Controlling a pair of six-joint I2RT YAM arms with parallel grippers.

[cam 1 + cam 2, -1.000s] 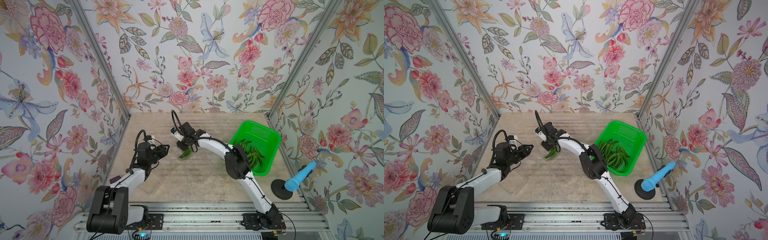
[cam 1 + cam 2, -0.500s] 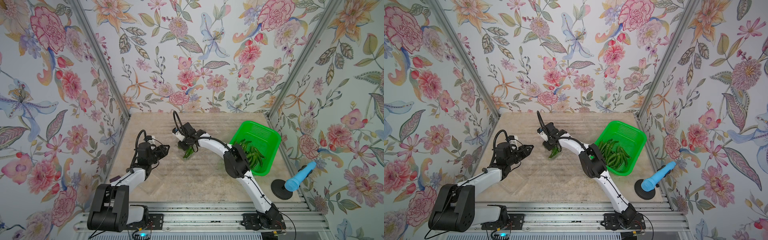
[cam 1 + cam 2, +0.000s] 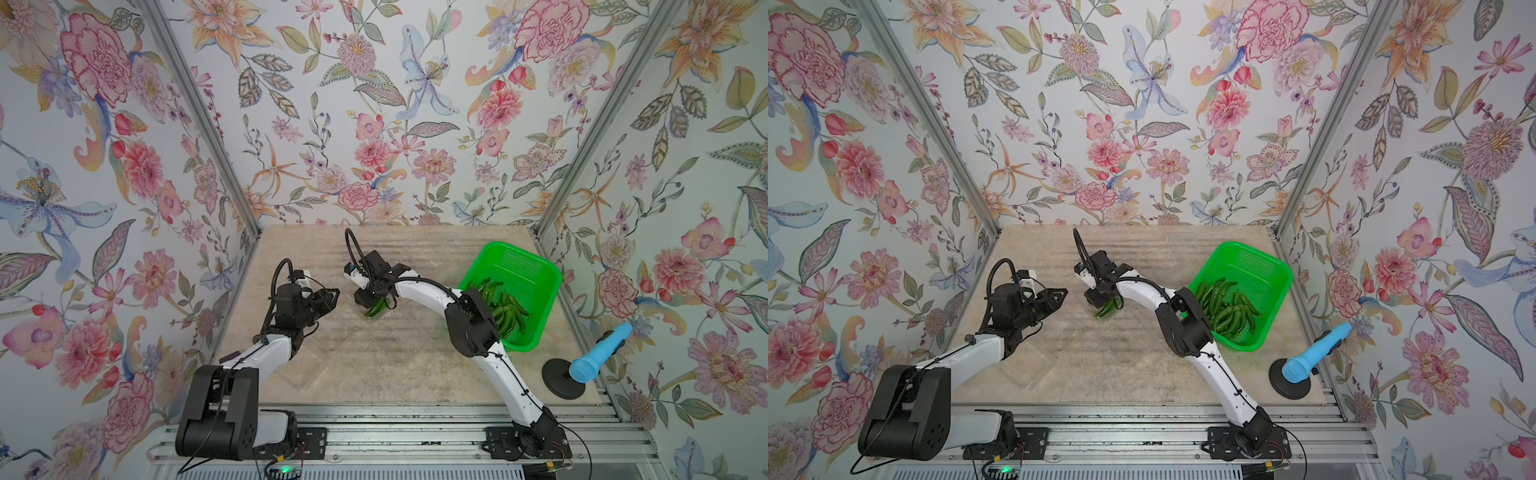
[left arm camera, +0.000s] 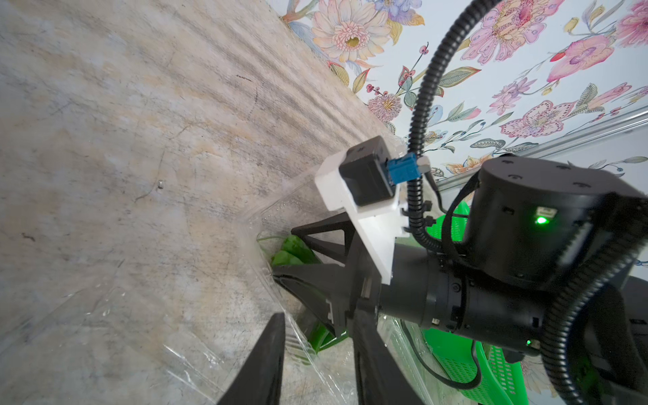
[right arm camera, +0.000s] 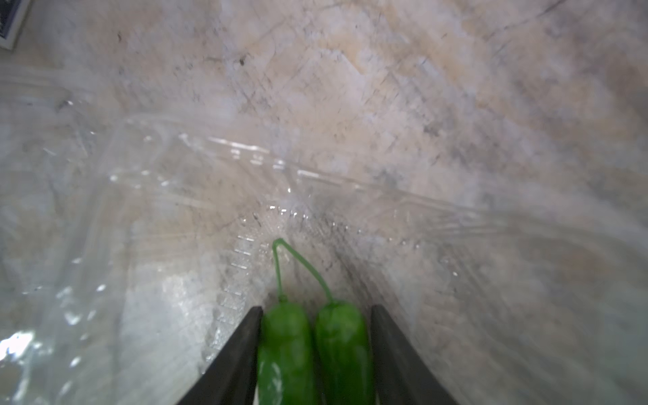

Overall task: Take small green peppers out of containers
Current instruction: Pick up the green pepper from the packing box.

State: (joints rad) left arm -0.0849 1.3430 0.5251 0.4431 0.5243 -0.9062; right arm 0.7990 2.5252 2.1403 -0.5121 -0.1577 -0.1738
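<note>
**A:** What carries the scene?
**B:** A mottled beige surface (image 3: 374, 374), walled on three sides with floral paper. Two arms reach over it from the near rail.

**A:** And the largest object on it?
**B:** A green basket (image 3: 536, 266) at the right edge, seen in both top views (image 3: 1266, 266).

**A:** Where is the container?
**B:** It is clear and hard to trace. The container (image 5: 245, 168) lies under the right hand at mid-surface, left of the basket, and its ribbed corner shows in the right wrist view. More plastic (image 3: 1025, 365) lies nearer the rail, by the left arm. How many pieces there are cannot be told.

**A:** Anything beside the basket?
**B:** A blue microphone (image 3: 600, 353) leans on a round black stand, just off the basket's near corner.

**A:** What is the state of the right hand?
**B:** The right hand (image 5: 315, 308) points down over the container. A pair (image 5: 284, 350) of peppers stands side by side between its fingers, stems toward the ribbed corner. One finger touches a pepper and the other is just beside its neighbour. Whether the pair is clamped cannot be told.

**A:** And the left hand?
**B:** The left hand (image 3: 332, 296) sits near the right hand, tips toward it. In the left wrist view its fingers stand partly apart with a thin clear wall between them. Whether they pinch it cannot be told.

**A:** Where are the remaining peppers?
**B:** The peppers (image 3: 505, 309) are heaped in the basket's near half.
</note>
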